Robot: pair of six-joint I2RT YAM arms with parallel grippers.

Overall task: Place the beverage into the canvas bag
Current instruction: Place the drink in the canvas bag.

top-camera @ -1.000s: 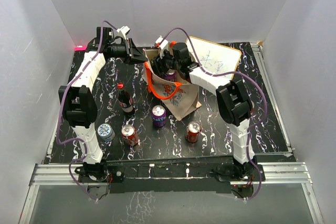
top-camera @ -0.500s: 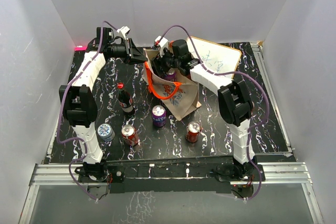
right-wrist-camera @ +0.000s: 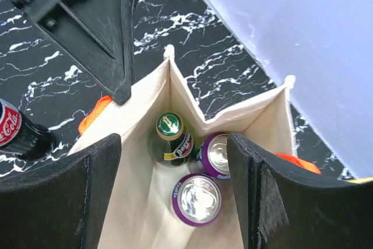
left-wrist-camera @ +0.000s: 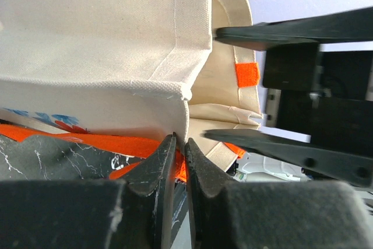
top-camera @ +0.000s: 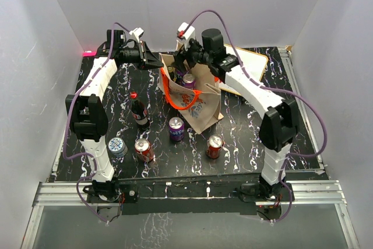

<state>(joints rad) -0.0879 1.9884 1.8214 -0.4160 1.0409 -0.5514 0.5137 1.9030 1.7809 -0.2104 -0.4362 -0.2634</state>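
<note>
Right claw [right-wrist-camera: 172, 193] spread wide, empty, poised directly above mouth of canvas bag [right-wrist-camera: 256, 115]. Purple can [right-wrist-camera: 197, 199] upright inside bag, straight below claw, beside second can [right-wrist-camera: 217, 154] and green bottle [right-wrist-camera: 170, 135]. Left claw [left-wrist-camera: 180, 144] clamped onto bag rim. Bag standing on counter [top-camera: 291, 132].

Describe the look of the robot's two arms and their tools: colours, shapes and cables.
Both the left arm and right arm have white link shells joined by bulky black joint housings. A purple cable loops loosely along each. The left tool and right tool are black, with flat, tapering fingers.
</note>
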